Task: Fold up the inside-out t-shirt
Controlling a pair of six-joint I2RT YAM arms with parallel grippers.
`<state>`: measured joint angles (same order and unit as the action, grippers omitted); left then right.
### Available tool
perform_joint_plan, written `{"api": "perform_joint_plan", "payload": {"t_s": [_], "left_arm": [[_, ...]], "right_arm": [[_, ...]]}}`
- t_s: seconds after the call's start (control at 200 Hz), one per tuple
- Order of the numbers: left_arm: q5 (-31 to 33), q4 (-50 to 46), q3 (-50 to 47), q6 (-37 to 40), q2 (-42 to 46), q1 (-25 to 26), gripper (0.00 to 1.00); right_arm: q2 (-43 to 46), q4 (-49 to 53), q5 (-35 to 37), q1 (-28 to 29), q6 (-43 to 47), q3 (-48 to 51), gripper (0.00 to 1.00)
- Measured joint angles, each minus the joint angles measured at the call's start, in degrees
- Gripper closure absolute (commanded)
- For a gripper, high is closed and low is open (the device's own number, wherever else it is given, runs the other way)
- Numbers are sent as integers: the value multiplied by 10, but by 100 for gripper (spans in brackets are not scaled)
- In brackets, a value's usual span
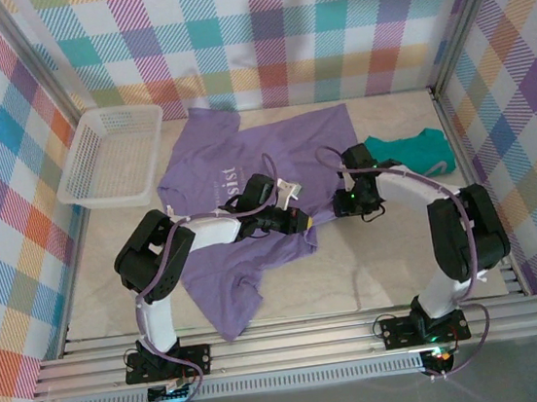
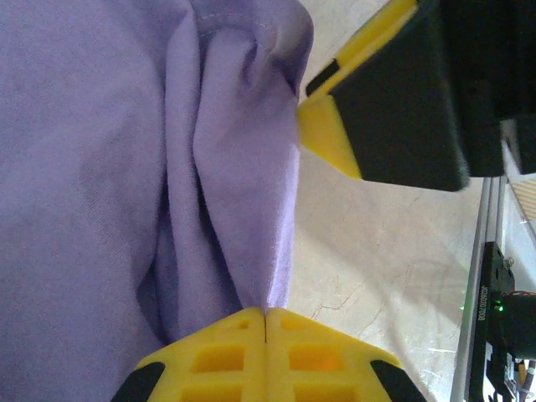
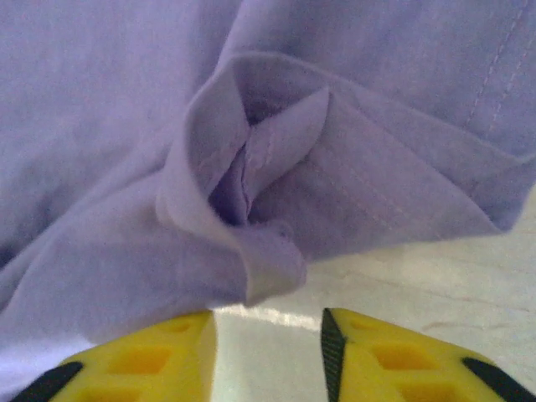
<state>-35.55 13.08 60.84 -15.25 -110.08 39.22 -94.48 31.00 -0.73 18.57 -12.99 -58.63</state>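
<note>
Top view: lavender t-shirt point(image 1: 214, 154) lay spread on the table point(image 1: 385, 275), between white basket point(image 1: 111, 154) and teal garment point(image 1: 410, 152). Left gripper point(image 1: 295, 220) sat at the shirt's right edge, right gripper point(image 1: 349, 203) just beside that edge.

Left wrist view: yellow fingers point(image 2: 218, 356) were pressed fully together, pinching a fold of the shirt fabric.

Right wrist view: fingers point(image 3: 151, 360) stood partly apart, bare table in the gap, nothing held. Bunched shirt hem lay just ahead of the tips.
</note>
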Motion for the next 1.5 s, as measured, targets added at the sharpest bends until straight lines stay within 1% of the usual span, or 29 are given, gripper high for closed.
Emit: {"api": "perform_joint_plan", "payload": {"t_s": [0.15, 0.33, 0.475, 0.57, 0.67, 0.85, 1.015, 1.09, 1.18, 1.365, 1.46, 1.5], "left_arm": [[0, -7, 0, 0, 0, 0, 100], [0, -9, 0, 0, 0, 0, 100], [-2, -9, 0, -2, 0, -1, 100], [-11, -9, 0, -6, 0, -8, 100], [-24, -7, 0, -18, 0, -23, 100], [-52, 6, 0, -46, 0, -58, 100], [-70, 11, 0, -67, 0, -86, 100], [-75, 11, 4, -71, -2, -90, 100], [-77, 10, 11, -75, -8, -90, 100], [-82, -1, 13, -74, -21, -90, 100], [-84, -15, 18, -71, -25, -90, 100], [-85, -19, 22, -70, -27, -90, 100]], "right_arm": [[-17, -18, 3, -8, 4, -6, 80], [-25, -21, 3, -32, 13, -23, 100], [-20, -25, -31, -49, 46, -26, 100], [0, -14, -73, -55, 74, -30, 100], [22, 8, -134, -56, 105, -51, 100], [34, 77, -274, -56, 171, -122, 100], [33, 155, -352, -56, 224, -185, 100], [9, 193, -374, -55, 245, -221, 100], [-41, 217, -364, -54, 250, -259, 100], [-178, 196, -274, -61, 202, -302, 100], [-218, 184, -228, -62, 176, -316, 99], [-228, 183, -205, -62, 166, -325, 97]]}}
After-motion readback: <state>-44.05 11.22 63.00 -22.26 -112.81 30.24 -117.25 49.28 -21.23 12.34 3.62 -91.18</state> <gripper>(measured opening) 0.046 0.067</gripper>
